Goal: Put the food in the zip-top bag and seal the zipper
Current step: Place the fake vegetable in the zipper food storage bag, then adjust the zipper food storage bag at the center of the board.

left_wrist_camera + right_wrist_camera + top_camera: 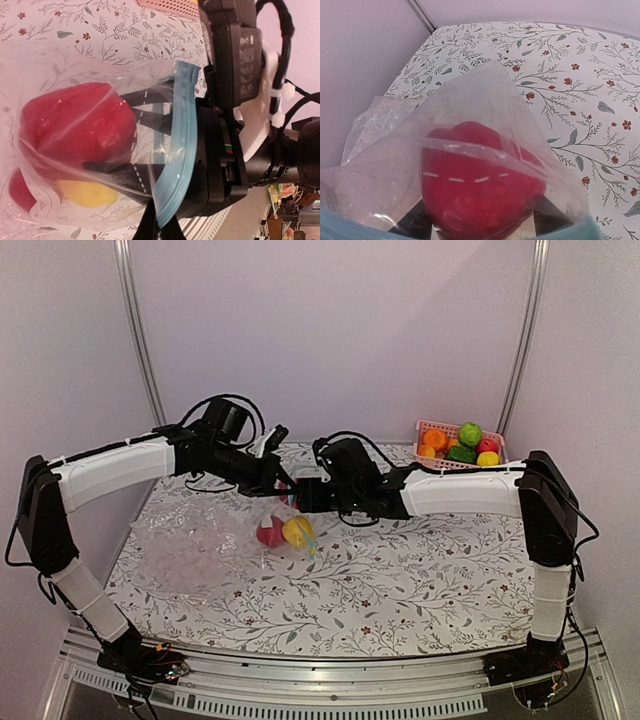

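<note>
The zip-top bag (283, 523), clear crinkly plastic with a thin blue-teal zipper (180, 145) curving along its open mouth, hangs between the two arms over the middle of the flower-printed table (420, 580), a little toward the left edge. A lumpy red food piece (75, 125), a second red one and a smaller yellow one (87, 194) lie inside.

The left gripper (283, 483) looks pinched shut on the mouth rim, bearing the bag. The right gripper (297, 502) reaches in through the mouth, its dark fingers spread on either side of the lumpy red piece; whether they press it or stand free I cannot tell.

The filling looks nearly done (the pink lattice basket (440, 428) of fruit sits at the far right corner). To finish well, the right fingers should part fully, then back straight out along their line of entry so that the film does not snag. The left pinch should hold firm, mouth upward, before the strip is pressed together from one end.
</note>
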Robot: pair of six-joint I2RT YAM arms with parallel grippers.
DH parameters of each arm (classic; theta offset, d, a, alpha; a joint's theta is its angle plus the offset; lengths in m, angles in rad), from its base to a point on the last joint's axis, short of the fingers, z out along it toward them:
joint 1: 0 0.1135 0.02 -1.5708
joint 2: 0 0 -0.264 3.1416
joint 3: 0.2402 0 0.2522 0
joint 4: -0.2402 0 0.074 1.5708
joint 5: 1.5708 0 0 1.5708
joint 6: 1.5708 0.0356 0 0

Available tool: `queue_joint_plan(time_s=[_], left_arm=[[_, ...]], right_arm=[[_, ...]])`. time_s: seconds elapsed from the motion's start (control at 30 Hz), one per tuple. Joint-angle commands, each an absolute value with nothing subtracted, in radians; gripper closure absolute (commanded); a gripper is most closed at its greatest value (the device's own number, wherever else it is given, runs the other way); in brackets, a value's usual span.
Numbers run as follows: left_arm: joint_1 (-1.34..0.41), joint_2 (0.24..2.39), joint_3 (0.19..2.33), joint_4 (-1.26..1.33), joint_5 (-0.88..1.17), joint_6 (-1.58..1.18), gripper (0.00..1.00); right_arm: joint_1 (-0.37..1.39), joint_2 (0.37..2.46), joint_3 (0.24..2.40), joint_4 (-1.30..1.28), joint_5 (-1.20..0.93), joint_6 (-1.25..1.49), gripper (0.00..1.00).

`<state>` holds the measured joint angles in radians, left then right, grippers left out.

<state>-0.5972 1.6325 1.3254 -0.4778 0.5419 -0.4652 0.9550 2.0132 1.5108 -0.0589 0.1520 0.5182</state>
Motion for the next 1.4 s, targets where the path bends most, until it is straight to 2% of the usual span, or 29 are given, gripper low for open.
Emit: queue_joint_plan(time_s=[0.0, 0.17, 0.5, 1.0, 1.2, 1.37], left_arm=[[-0.588, 1.593, 1.320, -0.445, 0.554, -0.466, 1.00], [-0.588, 1.589, 1.323, -0.448, 0.547, -0.462, 1.00], [-0.586, 1.579, 1.324, -0.455, 0.531, -0.457, 1.00], [-0.577, 1.554, 1.324, -0.464, 0.489, -0.443, 1.00], [-0.577, 1.556, 1.324, -0.463, 0.497, -0.442, 1.00], [-0.577, 1.563, 1.324, -0.463, 0.499, -0.443, 1.00]], right_arm=[[0.966, 2.021, 1.515, -0.041, 0.142, 0.519, 0.28], [0.966, 2.010, 1.506, -0.043, 0.149, 0.511, 0.22], [0.965, 1.970, 1.477, -0.035, 0.149, 0.510, 0.18], [0.966, 1.669, 1.222, 0.037, 0.158, 0.419, 0.16], [0.960, 1.544, 1.203, -0.107, 0.257, 0.421, 0.11], [0.917, 1.577, 1.234, -0.214, 0.164, 0.449, 0.13]])
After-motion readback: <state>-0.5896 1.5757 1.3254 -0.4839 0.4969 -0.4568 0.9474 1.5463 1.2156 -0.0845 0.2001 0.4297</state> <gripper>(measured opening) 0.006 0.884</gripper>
